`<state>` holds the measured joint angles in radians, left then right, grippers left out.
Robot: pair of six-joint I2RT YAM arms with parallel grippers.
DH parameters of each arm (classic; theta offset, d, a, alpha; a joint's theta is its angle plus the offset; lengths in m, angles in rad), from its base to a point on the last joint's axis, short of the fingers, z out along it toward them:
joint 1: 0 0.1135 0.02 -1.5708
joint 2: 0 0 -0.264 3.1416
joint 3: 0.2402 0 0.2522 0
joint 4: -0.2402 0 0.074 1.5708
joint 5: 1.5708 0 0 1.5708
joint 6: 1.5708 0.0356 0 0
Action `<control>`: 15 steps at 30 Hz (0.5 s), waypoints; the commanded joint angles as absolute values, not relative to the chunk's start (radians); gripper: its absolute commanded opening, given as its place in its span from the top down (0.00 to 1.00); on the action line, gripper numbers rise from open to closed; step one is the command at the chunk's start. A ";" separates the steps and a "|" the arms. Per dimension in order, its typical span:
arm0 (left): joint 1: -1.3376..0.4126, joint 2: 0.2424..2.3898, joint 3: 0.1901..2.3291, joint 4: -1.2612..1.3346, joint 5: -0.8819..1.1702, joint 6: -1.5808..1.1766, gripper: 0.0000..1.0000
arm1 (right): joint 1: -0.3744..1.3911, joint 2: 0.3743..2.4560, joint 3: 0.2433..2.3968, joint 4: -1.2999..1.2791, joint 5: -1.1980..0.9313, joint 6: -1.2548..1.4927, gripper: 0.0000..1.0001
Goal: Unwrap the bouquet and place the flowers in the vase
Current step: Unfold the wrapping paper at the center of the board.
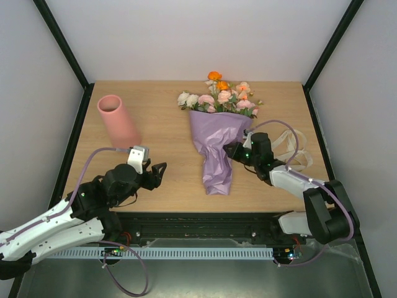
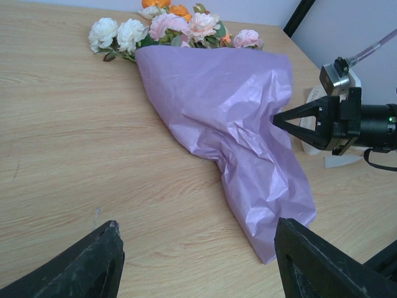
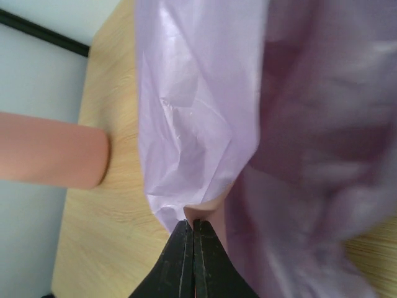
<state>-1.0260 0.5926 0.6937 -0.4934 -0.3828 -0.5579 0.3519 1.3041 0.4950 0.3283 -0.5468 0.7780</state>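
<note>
Noted bouquet [image 1: 217, 146] flat on desk [image 1: 167, 133], blooms [image 1: 220, 96] at far end, lilac wrap [image 2: 223, 105] tapering to near end. Found right pincer [image 1: 227, 149] closed tip-to-tip against bouquet's right edge, touching paper; cannot tell if pinched. Found left pincer [image 1: 159, 174] wide, left of bouquet, apart. Saw vase [image 1: 118, 121] upright further left, loose cream ribbon [image 1: 302, 162] right of bouquet.

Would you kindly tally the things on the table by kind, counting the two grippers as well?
Vase: 1, the vase
Wrapped bunch: 1, the bouquet
Loose ribbon: 1, the cream ribbon
Grippers: 2, the left gripper and the right gripper
Total: 5
</note>
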 commanded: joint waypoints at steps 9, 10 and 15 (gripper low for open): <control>-1.023 0.560 0.689 -0.499 -0.393 -0.563 0.01 | 0.622 1.472 0.740 0.492 -0.447 0.872 0.99; -1.023 0.555 0.689 -0.499 -0.393 -0.563 0.01 | 0.656 1.502 0.769 0.502 -0.442 0.887 0.98; -1.023 0.537 0.689 -0.502 -0.398 -0.566 0.00 | 0.767 1.628 0.878 0.526 -0.420 0.921 0.90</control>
<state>-1.0260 0.5541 0.6937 -0.4934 -0.3832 -0.5617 0.7033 1.5631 0.7979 0.4747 -0.4572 0.8867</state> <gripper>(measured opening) 0.994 0.054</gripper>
